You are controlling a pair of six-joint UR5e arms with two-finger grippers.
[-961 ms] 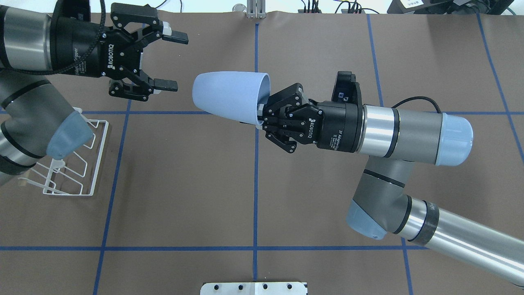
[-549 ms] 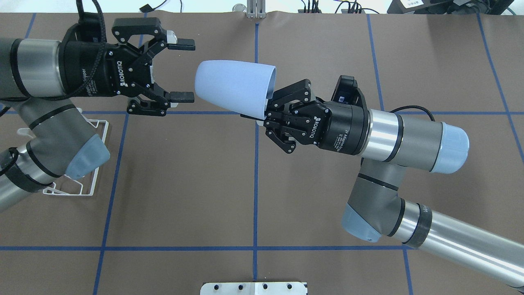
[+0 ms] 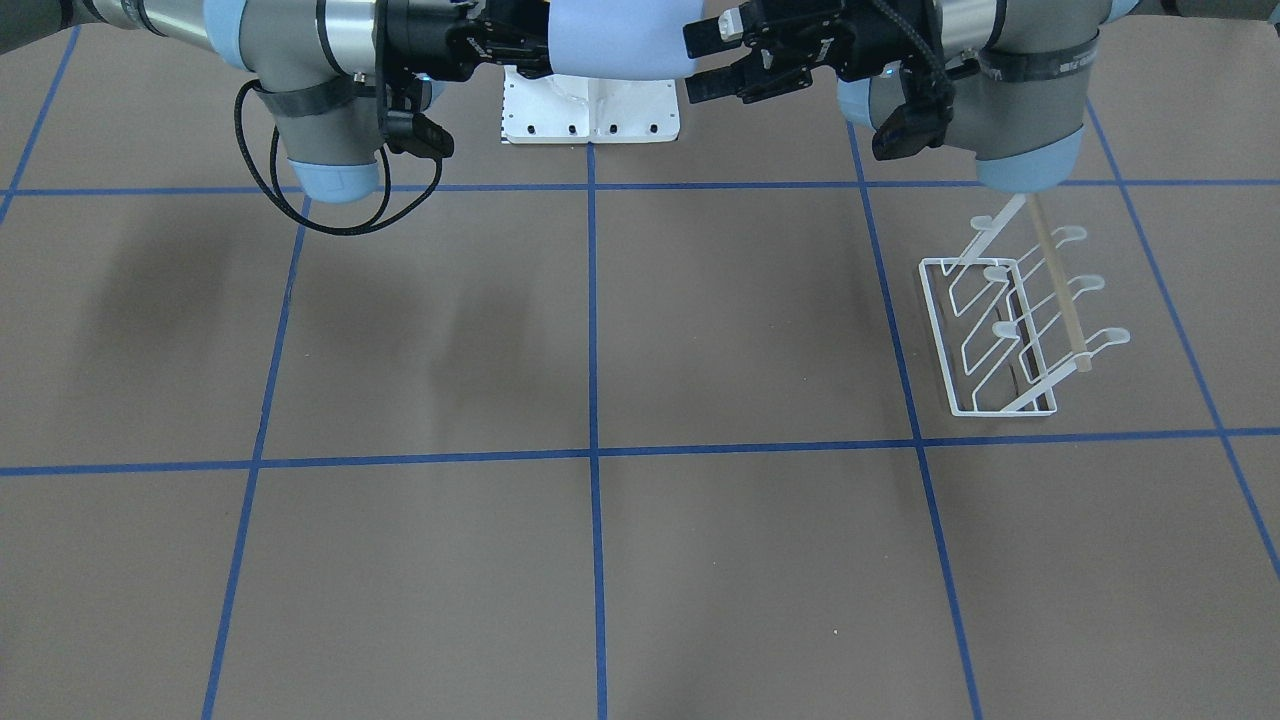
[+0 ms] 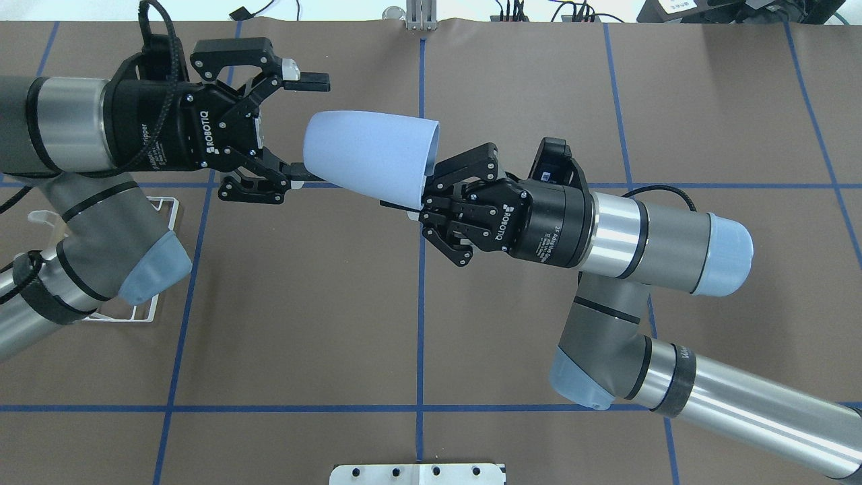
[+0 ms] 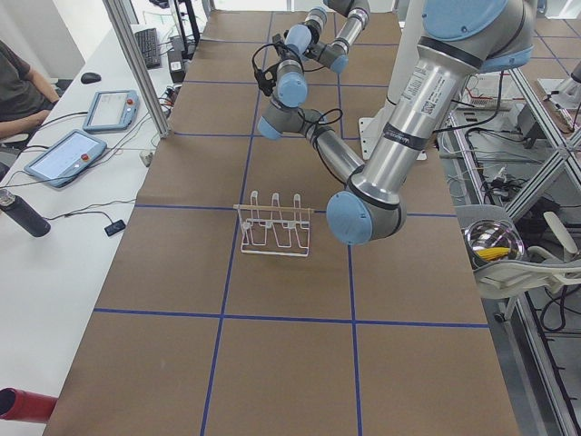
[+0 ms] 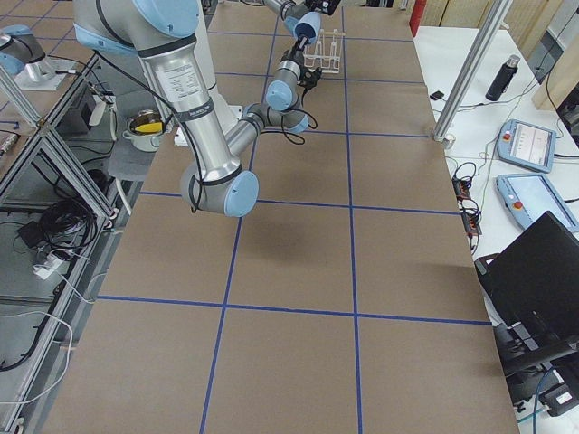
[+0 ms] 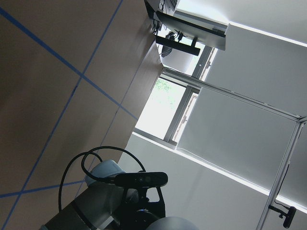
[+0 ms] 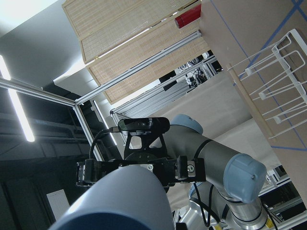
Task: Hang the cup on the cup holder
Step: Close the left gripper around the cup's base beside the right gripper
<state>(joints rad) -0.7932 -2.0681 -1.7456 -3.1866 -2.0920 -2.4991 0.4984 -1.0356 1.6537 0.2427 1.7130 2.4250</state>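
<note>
The pale-blue cup (image 4: pixel 367 162) is held sideways above the table's middle, base toward my left arm. My right gripper (image 4: pixel 419 194) is shut on the cup's rim. My left gripper (image 4: pixel 311 129) is open, and the cup's base lies between its fingers; the upper finger stands clear of the cup. The front-facing view shows the cup (image 3: pixel 615 40) between the left gripper (image 3: pixel 705 62) and the right gripper (image 3: pixel 530 45). The white wire cup holder (image 3: pixel 1010 330) with its wooden rod (image 3: pixel 1055 285) stands empty on the table. In the overhead view the cup holder (image 4: pixel 176 205) is mostly hidden under my left arm.
The white metal pedestal base (image 4: pixel 417 473) sits at the robot's edge of the table. Blue tape lines grid the brown mat. A side desk with tablets (image 5: pixel 82 154) and a seated operator lies beyond the table's far edge.
My right gripper moved the cup only slightly leftward. My left gripper advanced toward it, still open, and now straddles the cup's base. My left elbow now covers more of the cup holder.
</note>
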